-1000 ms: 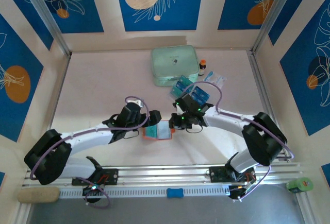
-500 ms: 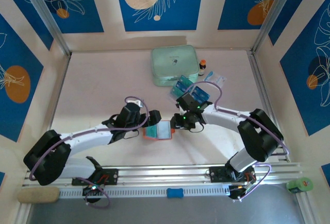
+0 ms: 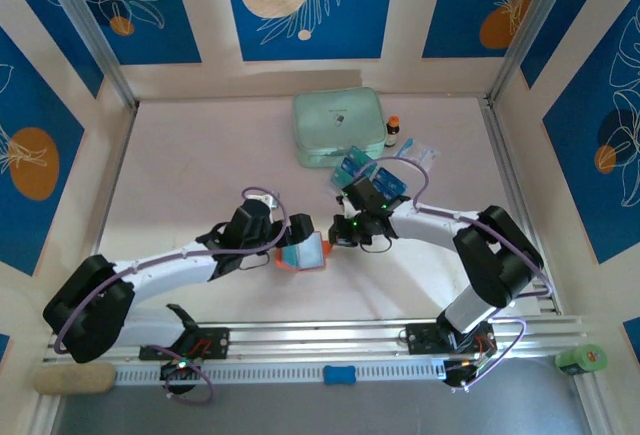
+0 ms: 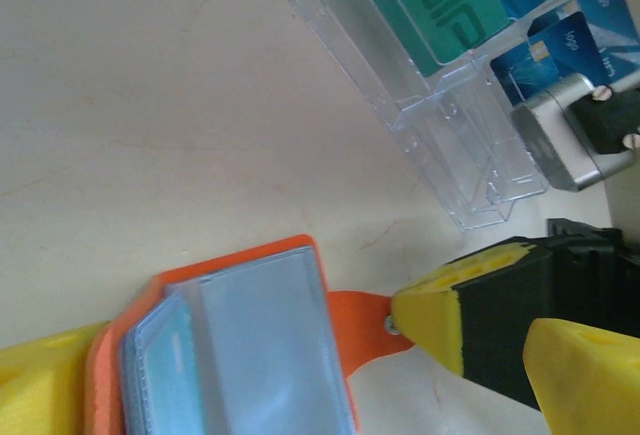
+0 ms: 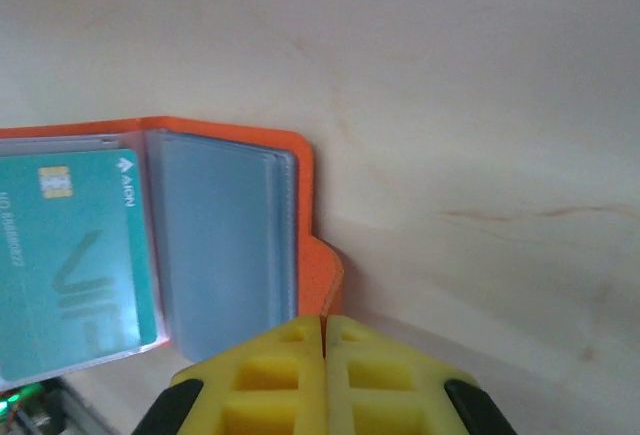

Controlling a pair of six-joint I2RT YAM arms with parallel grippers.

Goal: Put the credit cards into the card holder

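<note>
We see a pale, flat table point(image 3: 200, 155) beneath both arms. The largest thing on it, a soft mint-green zip case point(image 3: 338, 127), lies well beyond the right pincer point(image 5: 322, 360), near the far wall. A clear plastic tray point(image 4: 440, 125) with compartments sits just behind that pincer, between it and the case. Flat teal and blue credit cards point(image 4: 440, 5) lie in it.

Directly in front of the right pincer, between the spread yellow fingers of the left pincer point(image 3: 288, 247), lies the small orange fold-over card holder point(image 4: 250, 345). It is open, with its greyish clear sleeves facing up. The left pincer stands wide and grips nothing: one finger is against the holder's orange edge, the other well clear of it. The right pincer is closed, its yellow pads pressed together on the end of the holder's orange snap tab point(image 4: 355, 323). One teal card point(image 5: 75, 265) already sits in a sleeve, on the leaf farther from the right pincer.

A white-and-blue packet point(image 3: 420, 152) and a small dark bottle point(image 3: 392, 131) with an orange cap lie behind the right pincer, beside the case.
</note>
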